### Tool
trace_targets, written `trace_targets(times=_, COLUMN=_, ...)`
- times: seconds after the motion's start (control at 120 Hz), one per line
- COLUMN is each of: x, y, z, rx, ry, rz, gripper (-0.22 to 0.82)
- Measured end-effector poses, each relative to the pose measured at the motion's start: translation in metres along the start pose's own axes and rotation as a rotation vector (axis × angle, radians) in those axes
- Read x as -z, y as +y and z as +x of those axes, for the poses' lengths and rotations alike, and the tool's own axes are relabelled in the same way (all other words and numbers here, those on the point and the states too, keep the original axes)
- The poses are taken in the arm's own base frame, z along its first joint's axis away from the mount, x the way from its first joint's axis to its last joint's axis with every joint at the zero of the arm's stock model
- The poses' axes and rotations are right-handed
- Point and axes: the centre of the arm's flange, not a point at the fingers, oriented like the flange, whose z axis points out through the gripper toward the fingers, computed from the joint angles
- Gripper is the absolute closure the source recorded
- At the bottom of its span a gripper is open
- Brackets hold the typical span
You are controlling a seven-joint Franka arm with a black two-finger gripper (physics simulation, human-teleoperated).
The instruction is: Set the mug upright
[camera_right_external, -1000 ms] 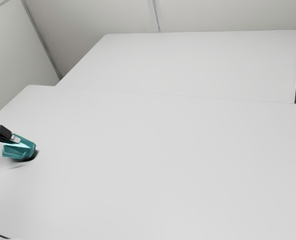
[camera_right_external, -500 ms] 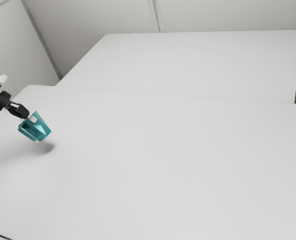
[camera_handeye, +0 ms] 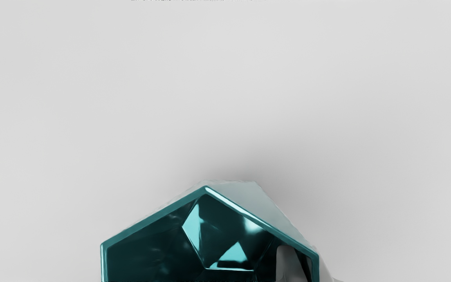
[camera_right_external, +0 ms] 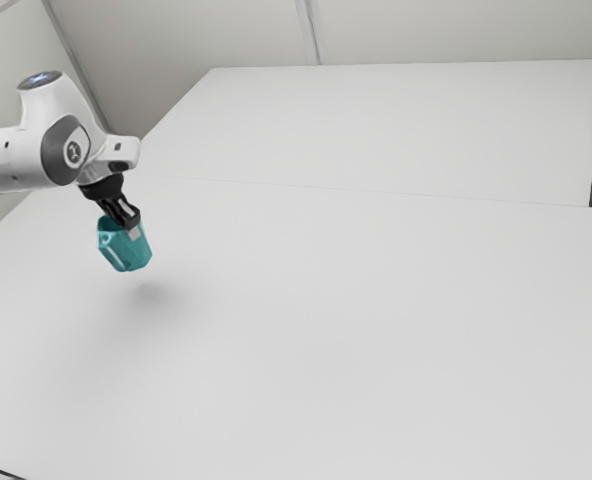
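Presently, the gripper (camera_right_external: 133,233) is closed on the wall of the teal mug (camera_right_external: 126,254), holding it clear of the white table (camera_right_external: 376,330). Exterior view: the arm (camera_right_external: 16,163) enters from the exterior view's left and reaches down to the mug from above. Mug position: over the table, toward the edge on the exterior view's left and near the far corner on that side, which the arm covers. Mug attitude: tilted, neither lying flat nor fully upright; mouth raised and turned toward the exterior view's left, base lower and toward the exterior view's right. A soft shadow (camera_right_external: 151,294) lies on the table below the base, apart from it, consistent with the mug being in the air.

Wrist view: the camera looks into the mouth of the mug. Rim angular, with straight sides meeting at corners; interior dark teal, faceted, with bright reflections. One finger (camera_handeye: 286,263) is inside the mouth, close to the wall; a pale part of the other shows just outside the same wall, so the wall sits between the two.

Also noted: a second white surface (camera_right_external: 406,125) beyond the table's far edge. Task state: mug not standing on the table.
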Motion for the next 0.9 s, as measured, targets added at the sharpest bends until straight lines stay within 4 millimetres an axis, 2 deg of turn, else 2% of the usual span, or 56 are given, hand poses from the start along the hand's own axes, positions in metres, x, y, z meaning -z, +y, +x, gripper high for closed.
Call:
trace_targets(times=0.175, x=0.001, y=0.044, z=0.002, rx=0.099, ry=0.03, rz=0.048, gripper=0.79)
trace_targets(times=0.242, x=-0.001, y=0.054, z=-0.001, rx=0.151, ry=0.036, rz=0.051, gripper=0.79)
trace_targets(times=0.408, x=-0.011, y=0.061, z=-0.017, rx=0.312, ry=0.029, rz=0.049, gripper=0.79)
trace_targets(times=0.6, x=-0.023, y=0.079, z=-0.009, rx=0.42, ry=0.029, rz=0.041, gripper=0.79)
trace_targets(times=0.9, x=-0.051, y=0.084, z=0.0, rx=0.563, ry=0.016, rz=0.026, gripper=0.79)
